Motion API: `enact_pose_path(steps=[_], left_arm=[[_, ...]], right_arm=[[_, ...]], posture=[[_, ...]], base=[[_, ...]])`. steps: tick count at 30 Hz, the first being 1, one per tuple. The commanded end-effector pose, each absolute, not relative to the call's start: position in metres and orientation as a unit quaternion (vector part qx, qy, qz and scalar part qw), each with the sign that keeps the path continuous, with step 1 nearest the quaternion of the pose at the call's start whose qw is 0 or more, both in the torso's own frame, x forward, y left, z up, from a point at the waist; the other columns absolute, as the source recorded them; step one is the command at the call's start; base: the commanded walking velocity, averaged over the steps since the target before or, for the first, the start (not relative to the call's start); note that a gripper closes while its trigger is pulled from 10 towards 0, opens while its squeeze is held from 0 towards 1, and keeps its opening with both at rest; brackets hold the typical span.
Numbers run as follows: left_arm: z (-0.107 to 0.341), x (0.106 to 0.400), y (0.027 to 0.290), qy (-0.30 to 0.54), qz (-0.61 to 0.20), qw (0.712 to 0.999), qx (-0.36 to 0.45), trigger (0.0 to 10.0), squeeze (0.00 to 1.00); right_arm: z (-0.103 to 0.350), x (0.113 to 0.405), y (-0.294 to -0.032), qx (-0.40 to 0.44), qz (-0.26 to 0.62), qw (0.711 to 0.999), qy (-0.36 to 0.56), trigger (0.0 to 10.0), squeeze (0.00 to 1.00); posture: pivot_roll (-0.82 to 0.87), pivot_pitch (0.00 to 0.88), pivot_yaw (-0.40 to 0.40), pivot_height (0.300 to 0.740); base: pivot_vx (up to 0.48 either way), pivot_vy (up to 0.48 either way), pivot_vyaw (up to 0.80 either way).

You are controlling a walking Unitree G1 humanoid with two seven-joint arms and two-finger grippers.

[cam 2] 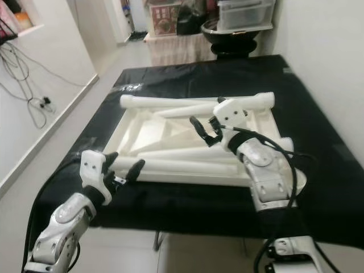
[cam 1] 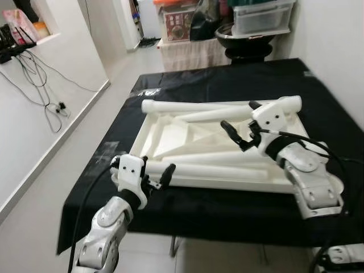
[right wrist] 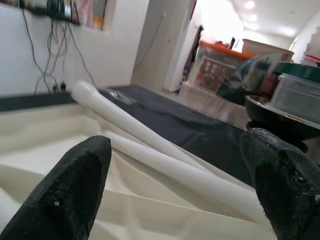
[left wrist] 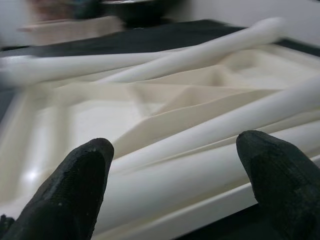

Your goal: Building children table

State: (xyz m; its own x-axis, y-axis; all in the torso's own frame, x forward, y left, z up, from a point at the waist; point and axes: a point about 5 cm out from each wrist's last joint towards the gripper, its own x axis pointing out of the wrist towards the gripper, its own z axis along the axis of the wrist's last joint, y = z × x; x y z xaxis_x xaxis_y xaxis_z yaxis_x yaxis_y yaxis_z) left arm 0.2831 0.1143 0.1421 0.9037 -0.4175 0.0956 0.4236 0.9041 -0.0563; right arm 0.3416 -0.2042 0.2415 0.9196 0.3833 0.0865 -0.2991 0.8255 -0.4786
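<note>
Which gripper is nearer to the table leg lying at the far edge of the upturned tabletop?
Right. The right gripper hovers open just before that far leg; the left gripper is open at the tabletop's near edge.

We see a pale tiled floor (cam 1: pixel 119 62), white walls (cam 1: pixel 40 108) with dangling black cables (cam 1: pixel 40 85), a black-covered table (cam 1: pixel 227 79), and stacked plastic storage boxes (cam 1: pixel 261 17) beyond it.
</note>
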Motion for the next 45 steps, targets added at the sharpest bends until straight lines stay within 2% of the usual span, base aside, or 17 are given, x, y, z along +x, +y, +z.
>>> enact_pose_path(steps=[1, 5, 10, 13, 18, 19, 20, 21, 22, 25, 31, 37, 38, 45], left_arm=[[0.137, 0.281, 0.122, -0.027, -0.206, 0.978, -0.034, 10.0, 0.0], [0.136, 0.281, 0.12, -0.023, -0.209, 0.977, -0.037, 10.0, 0.0], [0.134, 0.281, 0.119, -0.016, -0.209, 0.977, -0.039, 10.0, 0.0], [0.134, 0.282, 0.12, -0.016, -0.199, 0.979, -0.041, 10.0, 0.0], [0.135, 0.282, 0.121, -0.02, -0.196, 0.98, -0.038, 10.0, 0.0], [0.135, 0.281, 0.119, -0.018, -0.204, 0.978, -0.038, 10.0, 0.0], [0.135, 0.281, 0.119, -0.018, -0.204, 0.978, -0.038, 10.0, 0.0], [0.134, 0.279, 0.119, -0.015, -0.207, 0.977, -0.04, 10.0, 0.0], [0.134, 0.279, 0.119, -0.015, -0.207, 0.977, -0.04, 10.0, 0.0], [0.133, 0.277, 0.117, -0.008, -0.217, 0.975, -0.05, 10.0, 0.0], [0.13, 0.277, 0.114, 0.006, -0.223, 0.973, -0.055, 10.0, 0.0], [0.126, 0.275, 0.108, 0.027, -0.258, 0.965, -0.049, 10.0, 0.0], [0.124, 0.273, 0.106, 0.032, -0.273, 0.96, -0.045, 10.0, 0.0], [0.118, 0.263, 0.097, 0.055, -0.34, 0.938, -0.028, 10.0, 0.0]], right_arm=[[0.251, 0.34, -0.191, -0.231, 0.206, 0.945, -0.105, 10.0, 0.0], [0.259, 0.34, -0.198, -0.226, 0.202, 0.948, -0.096, 10.0, 0.0], [0.249, 0.328, -0.196, -0.272, 0.275, 0.921, -0.044, 10.0, 0.0], [0.247, 0.32, -0.193, -0.302, 0.332, 0.894, -0.001, 10.0, 0.0], [0.246, 0.316, -0.193, -0.34, 0.364, 0.866, 0.045, 10.0, 0.0], [0.243, 0.312, -0.192, -0.358, 0.383, 0.849, 0.062, 10.0, 0.0], [0.243, 0.312, -0.192, -0.358, 0.383, 0.849, 0.062, 10.0, 0.0], [0.241, 0.308, -0.192, -0.374, 0.4, 0.832, 0.084, 10.0, 0.0], [0.241, 0.308, -0.192, -0.374, 0.4, 0.832, 0.084, 10.0, 0.0], [0.239, 0.303, -0.194, -0.406, 0.427, 0.797, 0.133, 10.0, 0.0], [0.239, 0.311, -0.189, -0.413, 0.428, 0.786, 0.171, 10.0, 0.0], [0.238, 0.335, -0.19, -0.405, 0.367, 0.805, 0.231, 10.0, 0.0], [0.237, 0.336, -0.196, -0.407, 0.355, 0.799, 0.265, 10.0, 0.0], [0.246, 0.327, -0.203, -0.395, 0.404, 0.764, 0.312, 10.0, 0.0]], posture=[[-0.07, 0.039, 0.085, 0.74], [-0.07, 0.037, 0.083, 0.74], [-0.08, 0.033, 0.083, 0.74], [-0.08, 0.036, 0.079, 0.74], [-0.08, 0.042, 0.077, 0.74], [-0.08, 0.044, 0.074, 0.74], [-0.08, 0.044, 0.074, 0.74], [-0.08, 0.047, 0.074, 0.74], [-0.08, 0.047, 0.074, 0.74], [-0.08, 0.052, 0.074, 0.74], [-0.09, 0.063, 0.072, 0.74], [-0.09, 0.072, 0.07, 0.74], [-0.09, 0.076, 0.068, 0.74], [-0.09, 0.081, 0.061, 0.74]], base=[[0.259, 0.0, 0.0], [0.259, 0.0, 0.0], [0.0, 0.0, 0.0], [0.0, 0.0, 0.0], [0.0, 0.0, 0.0], [0.0, -0.431, 0.0], [0.0, -0.431, 0.0], [0.0, -0.431, 0.0], [0.0, -0.431, 0.0], [0.0, -0.43, 0.0], [0.0, -0.218, 0.0], [0.0, 0.0, 0.0], [0.0, 0.0, 0.0], [0.0, 0.0, 0.0]])
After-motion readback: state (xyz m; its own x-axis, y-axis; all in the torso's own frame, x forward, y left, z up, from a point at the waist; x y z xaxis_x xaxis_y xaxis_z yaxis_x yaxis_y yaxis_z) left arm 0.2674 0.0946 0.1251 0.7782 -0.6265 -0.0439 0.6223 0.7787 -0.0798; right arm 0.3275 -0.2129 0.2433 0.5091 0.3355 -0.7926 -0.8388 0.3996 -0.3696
